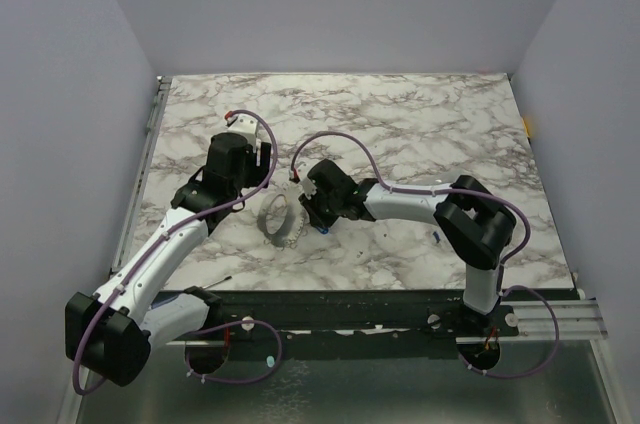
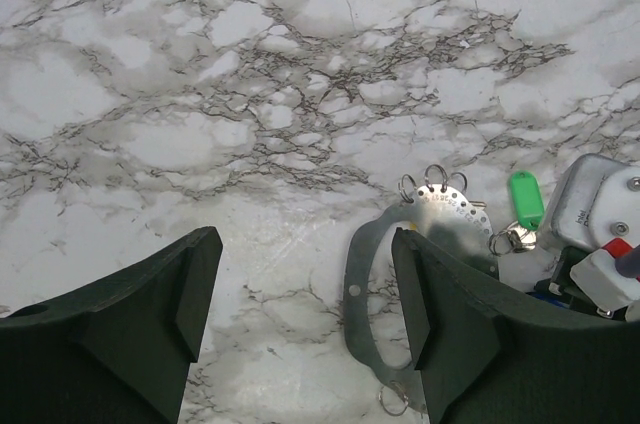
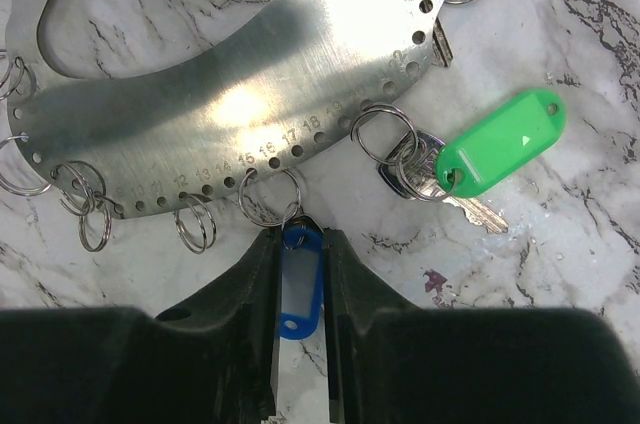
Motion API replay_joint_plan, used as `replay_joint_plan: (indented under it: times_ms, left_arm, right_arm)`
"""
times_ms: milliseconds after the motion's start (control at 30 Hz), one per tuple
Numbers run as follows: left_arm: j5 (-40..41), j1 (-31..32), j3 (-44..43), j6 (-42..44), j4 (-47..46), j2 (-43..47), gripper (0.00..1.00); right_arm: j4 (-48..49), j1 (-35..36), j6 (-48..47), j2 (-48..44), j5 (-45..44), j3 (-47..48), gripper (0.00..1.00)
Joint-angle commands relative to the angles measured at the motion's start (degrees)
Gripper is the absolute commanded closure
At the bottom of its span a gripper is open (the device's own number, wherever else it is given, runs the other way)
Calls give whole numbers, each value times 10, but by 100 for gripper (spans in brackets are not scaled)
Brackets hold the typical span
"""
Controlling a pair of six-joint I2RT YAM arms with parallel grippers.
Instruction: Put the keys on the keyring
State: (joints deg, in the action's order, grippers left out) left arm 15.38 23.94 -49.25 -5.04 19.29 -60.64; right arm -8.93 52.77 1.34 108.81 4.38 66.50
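Observation:
The keyring (image 3: 230, 94) is a flat grey metal hoop with numbered holes and several small split rings, lying on the marble table (image 1: 400, 124). A green key (image 3: 500, 139) hangs from one split ring at its edge. My right gripper (image 3: 300, 244) is shut on the blue key (image 3: 300, 279), its pads pressed against both sides of the tag, whose top is joined to a split ring on the hoop. My left gripper (image 2: 305, 274) stands open well above the table, with the keyring (image 2: 358, 294) passing under its right finger (image 2: 440, 304). The green key (image 2: 526, 200) lies beyond.
In the left wrist view, the right arm's white and grey wrist (image 2: 600, 214) sits at the right edge, close to the hoop. In the top view both arms meet around the keyring (image 1: 277, 216) at the table's near middle. Purple walls enclose the table.

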Motion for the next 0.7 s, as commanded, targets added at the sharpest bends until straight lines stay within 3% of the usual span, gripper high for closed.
replay_joint_plan:
  times_ms: [0,667]
  left_arm:
    - [-23,-6,5,-2,-13,-2,24]
    - [-73,-7,11,3,-23,11,25]
  right_arm:
    - [-24,0,-24,19,0,1,99]
    - [2,0,-19,-74,2,-57,100]
